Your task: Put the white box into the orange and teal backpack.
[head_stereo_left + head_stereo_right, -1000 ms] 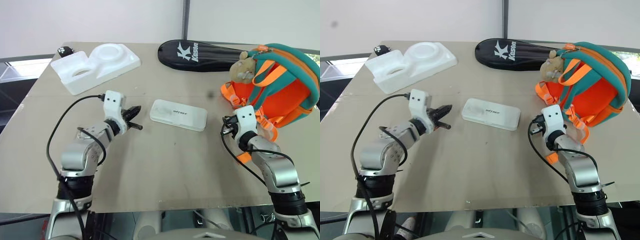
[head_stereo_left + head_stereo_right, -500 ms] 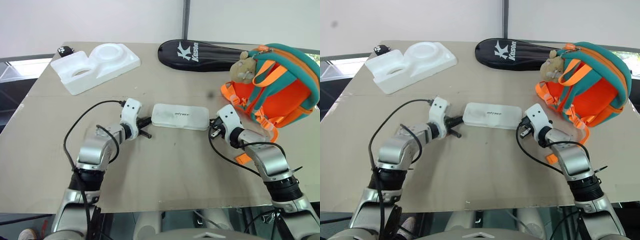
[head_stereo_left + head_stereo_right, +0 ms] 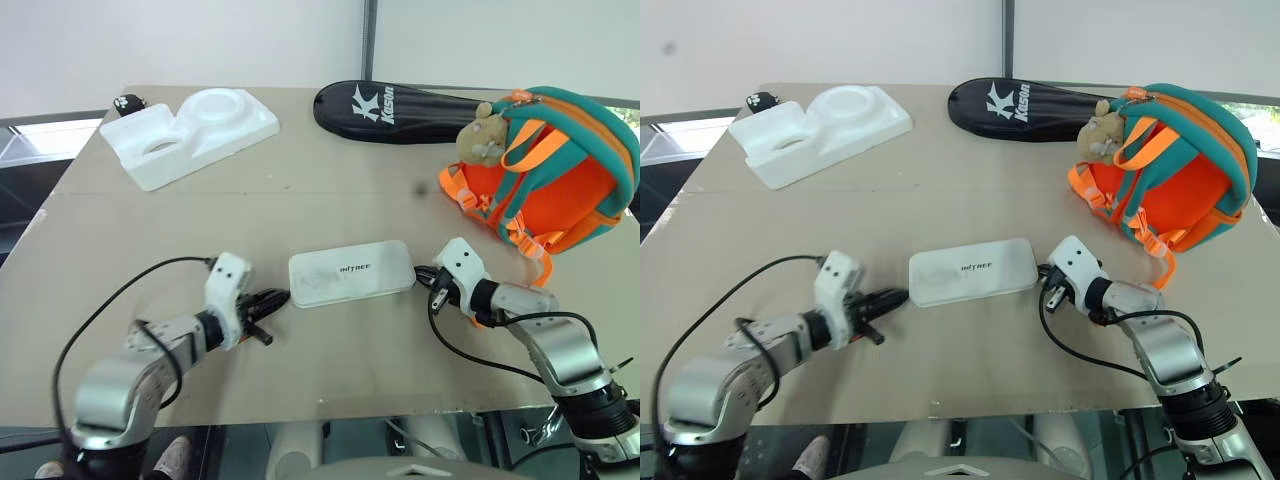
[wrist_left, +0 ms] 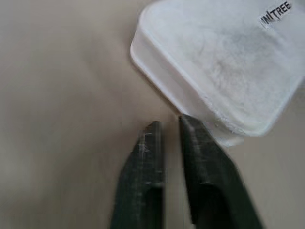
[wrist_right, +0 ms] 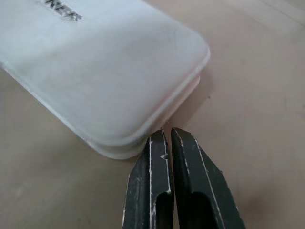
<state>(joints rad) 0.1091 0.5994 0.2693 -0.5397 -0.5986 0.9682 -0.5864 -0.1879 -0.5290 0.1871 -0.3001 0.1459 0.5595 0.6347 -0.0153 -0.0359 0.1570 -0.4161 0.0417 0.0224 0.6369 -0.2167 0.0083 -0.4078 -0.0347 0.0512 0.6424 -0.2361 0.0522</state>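
The white box lies flat near the middle of the table, its dark lettering facing up. My left gripper sits at the box's left end, fingers a narrow gap apart, nothing between them; in the left wrist view its fingertips are just short of the box's corner. My right gripper is shut, its tips pressed against the rim of the box's right end. The orange and teal backpack stands at the far right with a plush bear on it, apart from both grippers.
A long black racket case lies along the far edge. A white foam tray with round hollows sits at the far left, a small black object beside it. The table's near edge runs just below both hands.
The box has slid toward the near edge and turned slightly. Both hands have drawn back with it, the left one further. The left fingers have parted a little.
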